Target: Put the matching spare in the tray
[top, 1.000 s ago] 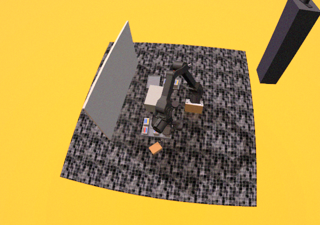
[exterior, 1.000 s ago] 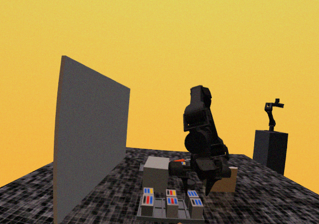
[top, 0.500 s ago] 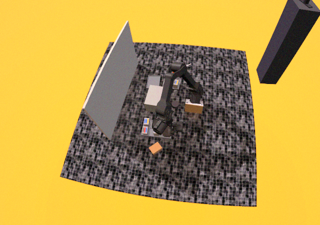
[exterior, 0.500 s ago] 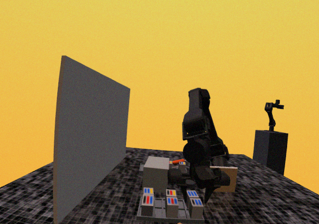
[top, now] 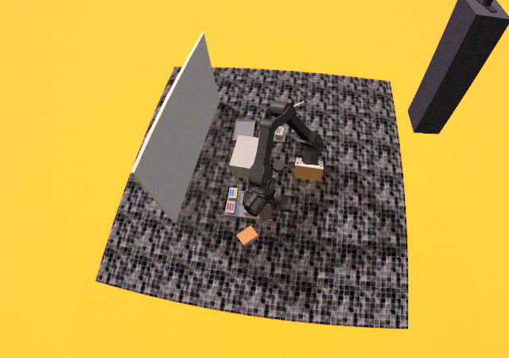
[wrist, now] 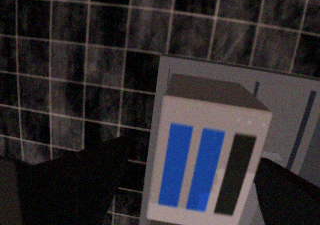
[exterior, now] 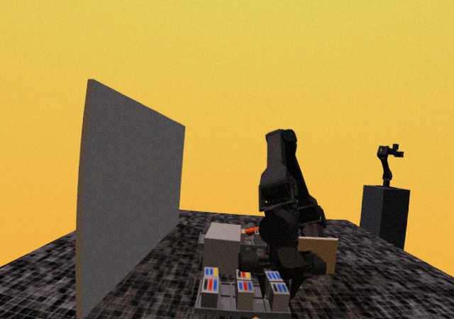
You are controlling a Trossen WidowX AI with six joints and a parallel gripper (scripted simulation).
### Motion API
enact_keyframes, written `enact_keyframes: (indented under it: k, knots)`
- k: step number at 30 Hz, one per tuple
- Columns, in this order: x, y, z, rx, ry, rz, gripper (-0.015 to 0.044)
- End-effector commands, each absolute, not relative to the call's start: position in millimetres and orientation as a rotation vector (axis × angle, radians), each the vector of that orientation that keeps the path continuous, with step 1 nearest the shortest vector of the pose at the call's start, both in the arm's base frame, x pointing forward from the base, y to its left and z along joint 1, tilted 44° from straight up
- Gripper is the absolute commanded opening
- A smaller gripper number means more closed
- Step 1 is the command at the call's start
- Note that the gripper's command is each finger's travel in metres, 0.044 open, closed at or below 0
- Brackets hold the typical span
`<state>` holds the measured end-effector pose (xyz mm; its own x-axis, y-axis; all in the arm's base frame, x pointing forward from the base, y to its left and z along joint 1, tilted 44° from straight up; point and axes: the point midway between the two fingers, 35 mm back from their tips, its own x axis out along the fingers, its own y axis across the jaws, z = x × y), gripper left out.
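In the top view, an orange block (top: 247, 235) (exterior: 255, 317) sits just beside the grey rack (top: 241, 207) (exterior: 242, 312) (wrist: 200, 65). At the rack's near right corner stands a spare marked with two blue stripes and one black (exterior: 279, 295) (wrist: 207, 160). The gripper (top: 267, 210) (exterior: 279, 291) (wrist: 193, 156) is partly open around this spare, gripping nothing; whether either finger touches it cannot be told. The arm (top: 262, 153) (exterior: 277, 161) rises from its base, bends high up and slopes down, fingers pointing at the rack. Farther back are a large pale box (top: 245, 150) (exterior: 222, 238) and another grey rack (top: 244, 128) (exterior: 201, 237). Which spare matches the code cannot be told.
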<state>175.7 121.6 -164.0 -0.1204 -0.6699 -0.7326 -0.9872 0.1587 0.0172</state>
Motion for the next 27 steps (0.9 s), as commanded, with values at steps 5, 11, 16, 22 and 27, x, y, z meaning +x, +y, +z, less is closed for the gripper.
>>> enact_keyframes:
  k: [5,11,16,22,27]
  knots:
    - [174.5,118.9,-165.8,-1.573,1.861,0.704,0.0274]
    - [174.5,118.9,-165.8,-1.573,1.861,0.704,0.0155]
    - [174.5,118.9,-165.8,-1.573,1.861,0.704,0.0122]
    - [174.5,118.9,-165.8,-1.573,1.861,0.704,0.0]
    - [174.5,118.9,-165.8,-1.573,1.861,0.704,0.0]
